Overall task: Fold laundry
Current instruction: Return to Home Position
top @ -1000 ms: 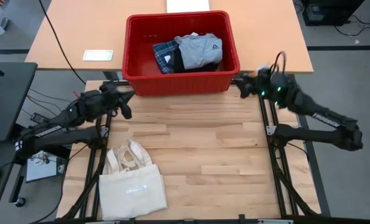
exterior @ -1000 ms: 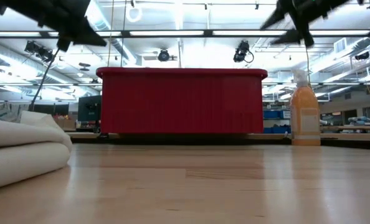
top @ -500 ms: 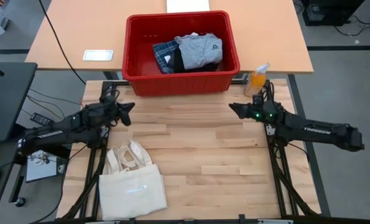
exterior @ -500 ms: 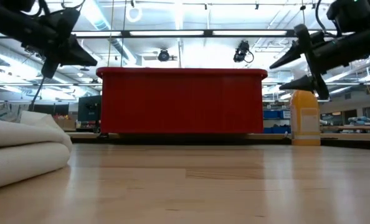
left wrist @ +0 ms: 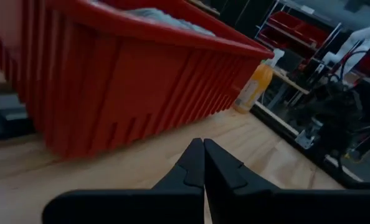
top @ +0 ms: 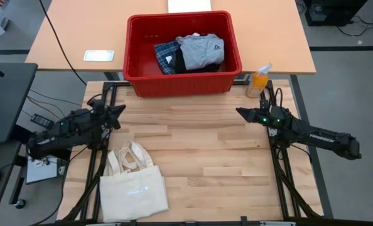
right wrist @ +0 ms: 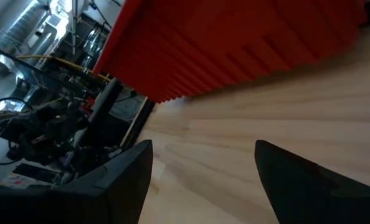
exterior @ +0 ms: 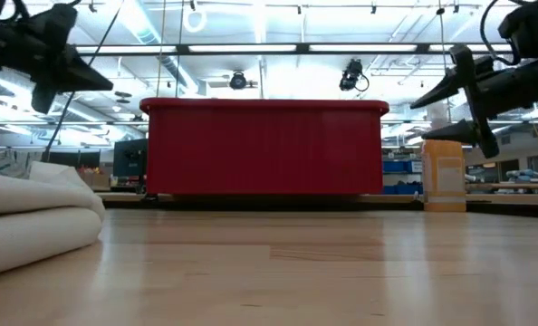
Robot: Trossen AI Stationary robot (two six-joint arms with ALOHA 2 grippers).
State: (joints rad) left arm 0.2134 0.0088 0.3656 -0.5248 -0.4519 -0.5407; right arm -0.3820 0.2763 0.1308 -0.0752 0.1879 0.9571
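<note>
The soft, folded laundry lies in the hard, ribbed red bin at the far edge of the smooth wooden table. To rest well, both arms should pull back slowly, clear of the bin and the orange bottle. The left gripper, at the left, has its jaws together; the right gripper, at the right, has them apart.

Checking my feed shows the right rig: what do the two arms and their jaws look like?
Both the left arm and right arm are dark black with tapering jaws. The right one carries white lettering, green wrist lights and a looped black cable.
</note>
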